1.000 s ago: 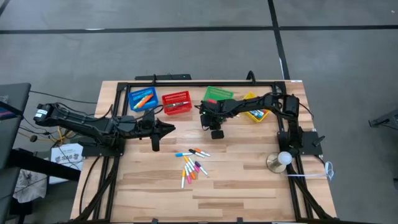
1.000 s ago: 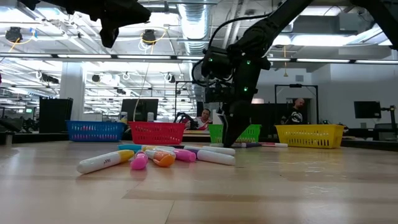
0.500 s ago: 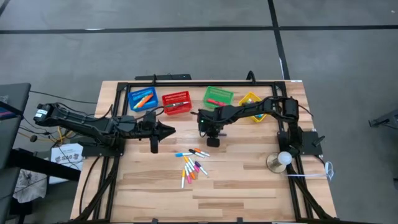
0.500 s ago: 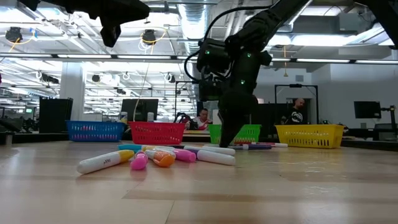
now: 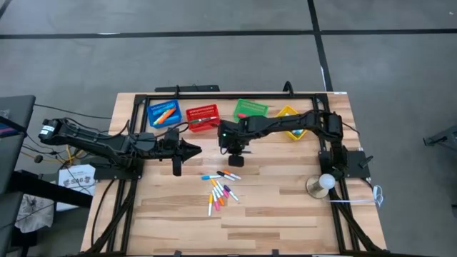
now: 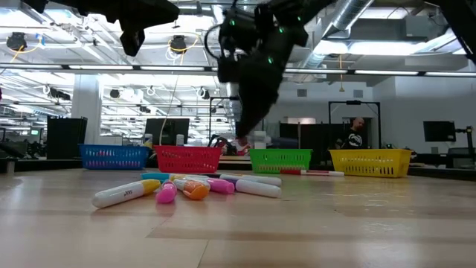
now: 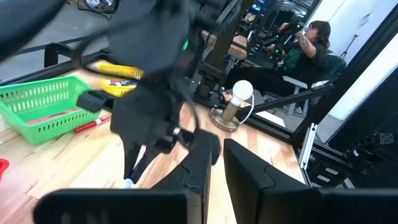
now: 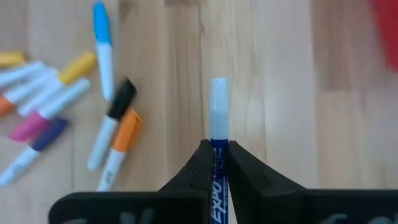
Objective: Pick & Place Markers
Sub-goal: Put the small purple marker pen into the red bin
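— Swinging left from the green basket (image 5: 250,109), that right end effector (image 5: 235,158)?
— Yes, clenched on a blue marker (image 8: 217,121), above the bench (image 5: 285,207). Left end effector (image 5: 178,166) hangs clenched, empty.
— Baskets?
— Orange marker (image 5: 165,113) in the blue basket (image 5: 163,113); loose markers (image 5: 220,188) mid-bench.

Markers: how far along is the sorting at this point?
Partly done: the blue basket, red basket and green basket each already hold markers. In hand: the right gripper is shut on a blue marker. Left: a pile of markers on the table. The left gripper waits, shut.
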